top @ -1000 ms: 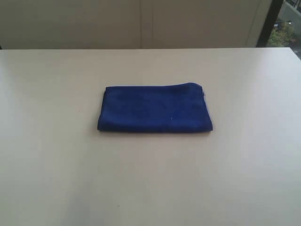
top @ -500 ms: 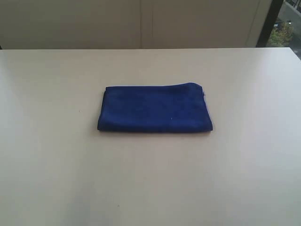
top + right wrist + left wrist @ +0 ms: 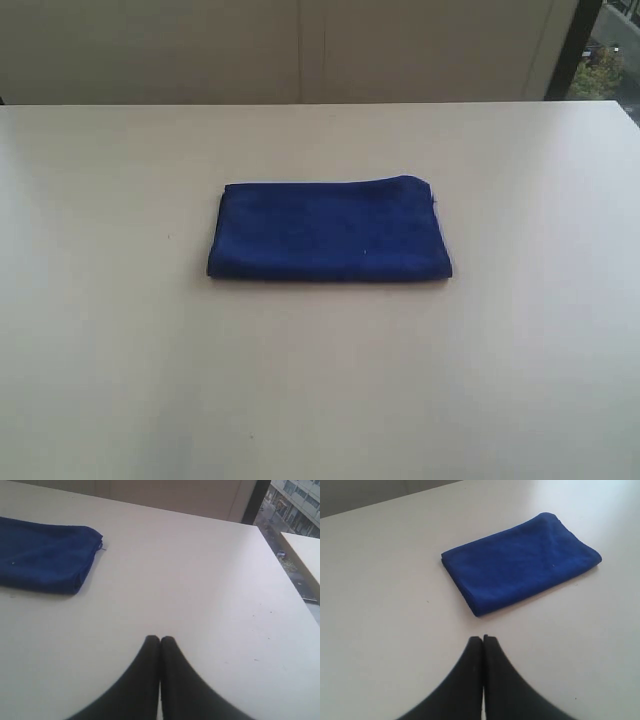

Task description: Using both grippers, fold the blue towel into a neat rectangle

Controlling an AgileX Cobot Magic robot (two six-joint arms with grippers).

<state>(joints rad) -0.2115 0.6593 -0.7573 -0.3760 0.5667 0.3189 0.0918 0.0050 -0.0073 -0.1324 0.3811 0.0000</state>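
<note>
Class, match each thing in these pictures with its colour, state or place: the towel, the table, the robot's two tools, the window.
Things:
1. blue towel
2. table
3. left tool and right tool
4. window

Descriptions:
A. shut, holding nothing
B. beyond the table's far right corner
C. folded into a rectangle
D. pale cream

Pairs: 1-C, 2-D, 3-A, 4-B

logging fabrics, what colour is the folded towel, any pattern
Deep royal blue, plain, no pattern: the towel shows best in the left wrist view.
</note>
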